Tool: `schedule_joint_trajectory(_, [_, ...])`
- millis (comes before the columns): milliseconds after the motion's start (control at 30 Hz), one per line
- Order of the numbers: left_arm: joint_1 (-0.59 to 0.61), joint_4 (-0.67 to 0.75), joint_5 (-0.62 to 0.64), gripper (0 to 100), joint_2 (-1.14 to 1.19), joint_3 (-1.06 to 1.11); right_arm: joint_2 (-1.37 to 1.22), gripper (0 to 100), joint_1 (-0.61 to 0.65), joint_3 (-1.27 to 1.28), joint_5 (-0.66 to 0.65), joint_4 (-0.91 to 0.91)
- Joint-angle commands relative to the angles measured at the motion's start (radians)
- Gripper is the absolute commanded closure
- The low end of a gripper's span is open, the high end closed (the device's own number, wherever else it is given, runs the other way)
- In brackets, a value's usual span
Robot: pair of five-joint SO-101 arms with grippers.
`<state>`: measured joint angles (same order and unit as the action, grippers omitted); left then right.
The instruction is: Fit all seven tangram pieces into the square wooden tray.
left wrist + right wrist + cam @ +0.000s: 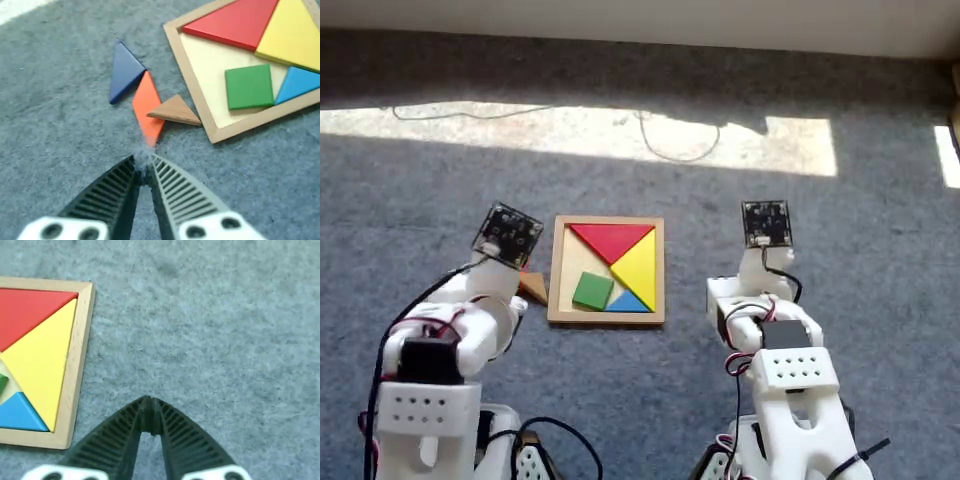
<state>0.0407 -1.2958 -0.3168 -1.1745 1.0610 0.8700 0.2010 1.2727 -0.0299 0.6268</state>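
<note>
Left gripper (144, 162) is clenched with nothing between its jaws, its tips meeting in the air, in line with the near corner of the orange parallelogram (148, 105), which lies on the carpet just outside the wooden tray (192, 85). Right gripper (148, 401) is likewise closed and empty, over bare carpet (225, 315) on the tray's opposite side, well apart from every piece. Four pieces already sit inside the tray: the red triangle (235, 22) and the yellow triangle (292, 35) fill one half, and the green square (248, 86) and the light blue triangle (300, 82) lie next to them, with bare tray floor showing beside the square. Three wait outside. They are the parallelogram, the dark blue triangle (125, 70) touching its far end, and the tan triangle (175, 111), which lies partly over the parallelogram with one corner against the tray's rim. The step in hand looks like picking up the parallelogram. To do it well, the jaws should open first, then come down across the piece's narrow width near its middle, not at the pointed corner. The tips should press into the carpet pile to catch the thin edges. A straight lift would disturb the tan triangle lying partly on the parallelogram, and the piece is best turned to match the gap before lowering.
</note>
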Motion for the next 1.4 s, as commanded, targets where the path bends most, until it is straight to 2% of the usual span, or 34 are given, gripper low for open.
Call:
schedule_joint_trajectory(0, [-0.056,0.057,0.011,91,0.154,-0.064,0.016,98.9,-0.012,-0.010,0.008,-0.021])
schedule_joint_trajectory(133, [-0.054,0.172,0.144,78,0.277,-0.062,0.016,98.9,-0.012,-0.010,0.006,-0.021])
schedule_joint_trajectory(467, [-0.065,0.419,0.275,78,0.529,-0.067,0.016,98.9,-0.012,-0.010,0.003,-0.021])
schedule_joint_trajectory(667, [-0.082,0.549,0.278,78,0.671,-0.068,0.016,98.9,-0.012,-0.010,0.003,-0.021])
schedule_joint_trajectory(900, [-0.162,0.560,0.281,78,0.805,-0.147,0.016,98.9,-0.012,-0.008,0.002,-0.021])
schedule_joint_trajectory(1133, [-0.122,0.562,0.281,78,0.980,-0.269,0.016,98.9,-0.012,-0.008,0.002,-0.021])
schedule_joint_trajectory(1367, [-0.067,0.471,0.311,78,0.960,-0.351,0.016,98.9,-0.012,-0.008,0.002,-0.021])
